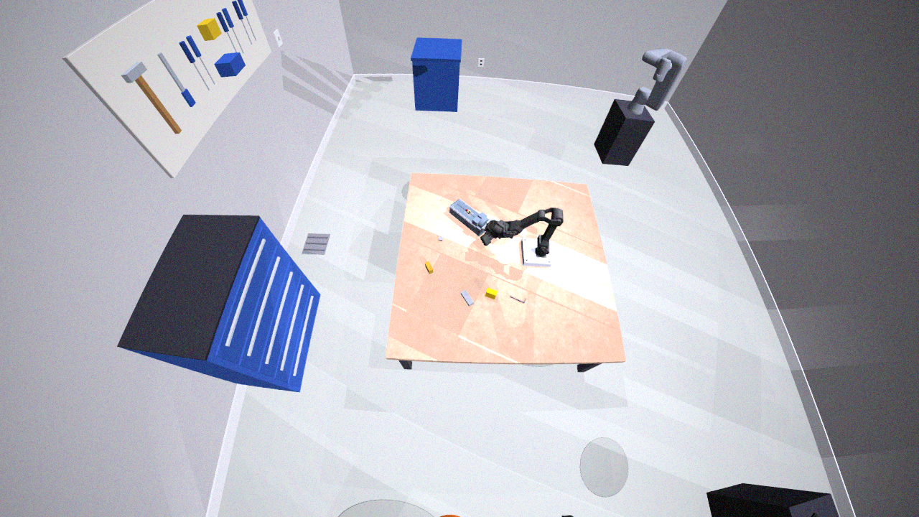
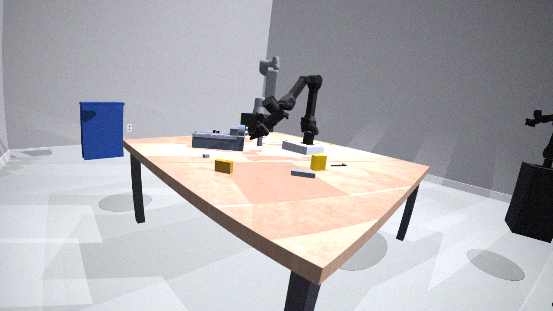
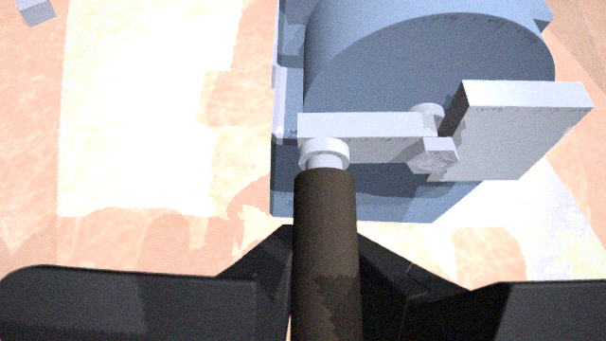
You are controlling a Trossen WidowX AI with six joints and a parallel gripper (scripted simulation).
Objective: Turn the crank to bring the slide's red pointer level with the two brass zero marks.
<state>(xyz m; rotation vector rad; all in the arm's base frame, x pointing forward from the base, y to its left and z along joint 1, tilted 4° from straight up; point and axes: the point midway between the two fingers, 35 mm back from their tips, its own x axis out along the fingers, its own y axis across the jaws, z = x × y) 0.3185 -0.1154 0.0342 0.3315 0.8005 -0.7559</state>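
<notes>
here, the gripper (image 1: 486,235) (image 2: 253,136) (image 3: 313,239) is shut tight on the crank's brown handle (image 3: 327,246), which points up in the wrist view, its end toward the blue-gray machine (image 1: 467,216) (image 2: 218,141) (image 3: 426,57); the pointer's level looks too small to tell.

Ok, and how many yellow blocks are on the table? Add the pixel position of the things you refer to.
2: one (image 1: 490,293) (image 2: 318,162) beside the gray bar (image 1: 467,298) (image 2: 302,173), the other (image 1: 428,267) (image 2: 223,166) nearer the machine (image 1: 468,215) (image 2: 217,141) (image 3: 426,62).

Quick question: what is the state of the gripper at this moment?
Gripper: closed, holding the dark brown cylindrical crank handle.
</notes>
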